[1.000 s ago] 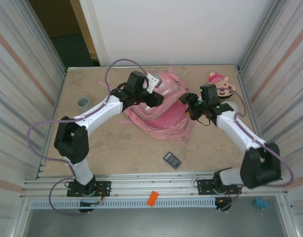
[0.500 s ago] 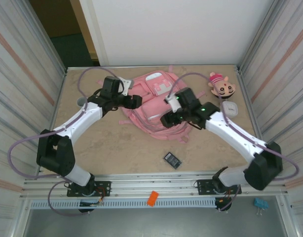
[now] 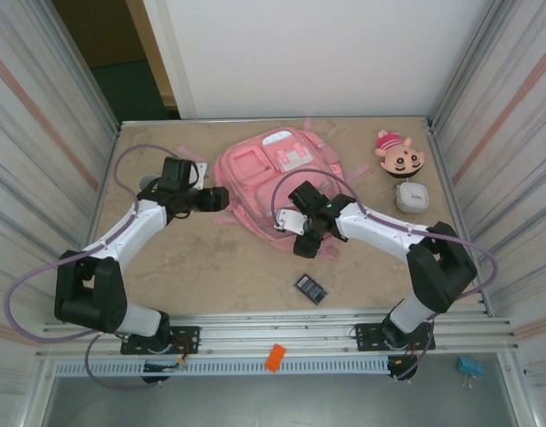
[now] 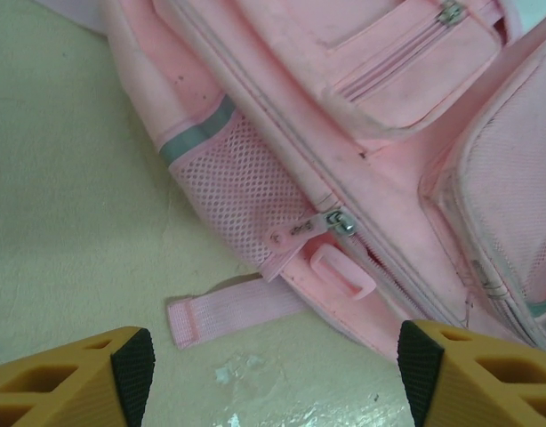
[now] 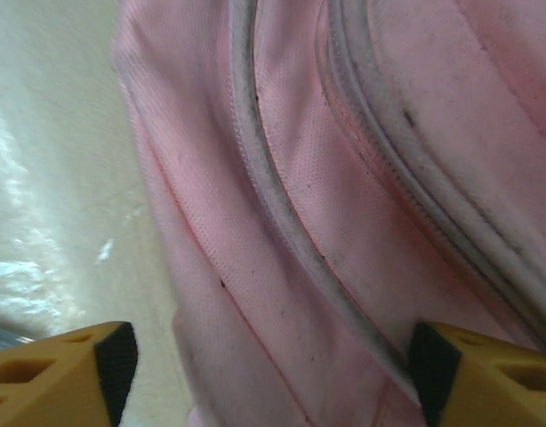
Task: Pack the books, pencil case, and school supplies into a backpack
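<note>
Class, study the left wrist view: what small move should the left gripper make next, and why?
Probably ease the left gripper forward and close it on the pink zip pull. Its jaws stand open, the pull lies just ahead between them, and the calculator lies outside the backpack.

The backpack (image 3: 273, 169) is matt pink woven cloth, finely textured and lightly soiled. Its side pocket (image 4: 237, 191) is open mesh. The zip pull (image 4: 342, 222) looks like bright metal, and the buckle (image 4: 341, 271) is smooth pink plastic. The table (image 3: 211, 267) is mottled beige with glossy patches. The calculator (image 3: 311, 288) seems to be dark plastic.
</note>
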### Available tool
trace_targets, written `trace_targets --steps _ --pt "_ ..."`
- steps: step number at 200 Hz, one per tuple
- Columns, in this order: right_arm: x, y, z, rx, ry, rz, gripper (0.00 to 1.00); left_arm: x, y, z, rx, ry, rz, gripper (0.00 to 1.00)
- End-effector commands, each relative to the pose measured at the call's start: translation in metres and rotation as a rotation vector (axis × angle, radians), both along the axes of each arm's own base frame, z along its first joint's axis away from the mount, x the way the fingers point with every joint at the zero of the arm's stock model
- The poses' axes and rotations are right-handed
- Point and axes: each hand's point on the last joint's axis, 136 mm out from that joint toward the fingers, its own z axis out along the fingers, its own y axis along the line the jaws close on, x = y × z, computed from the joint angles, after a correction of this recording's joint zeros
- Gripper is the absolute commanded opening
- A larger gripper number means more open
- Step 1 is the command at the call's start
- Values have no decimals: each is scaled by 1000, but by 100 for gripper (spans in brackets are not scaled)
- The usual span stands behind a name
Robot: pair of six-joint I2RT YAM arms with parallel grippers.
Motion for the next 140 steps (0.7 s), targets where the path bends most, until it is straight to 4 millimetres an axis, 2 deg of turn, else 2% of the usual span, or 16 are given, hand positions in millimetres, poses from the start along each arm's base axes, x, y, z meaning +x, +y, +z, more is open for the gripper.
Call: trace_targets --steps 1,15,25,38,57,76,100,140 --pt "16 -8 -17 -49 -55 -16 71 -5 -2 -10 5 17 -46 74" --pt "22 -8 -10 -19 -65 -45 49 -4 -5 -16 -2 16 -91 74" --pt "24 -8 1 13 -70 -52 38 -2 -6 -19 -27 20 -111 74" --pt "22 -7 15 51 -80 -37 26 4 -7 -21 -80 28 -121 73" --pt "16 -5 32 88 -95 4 15 14 -15 -20 -171 38 -148 73" --pt "16 -4 42 99 -107 16 11 21 -31 -20 -254 48 -205 73" --pt "19 -5 44 91 -106 7 9 29 -48 -24 -342 54 -292 73" --pt "23 -4 45 89 -107 6 8 42 -55 -41 -361 99 -339 73"
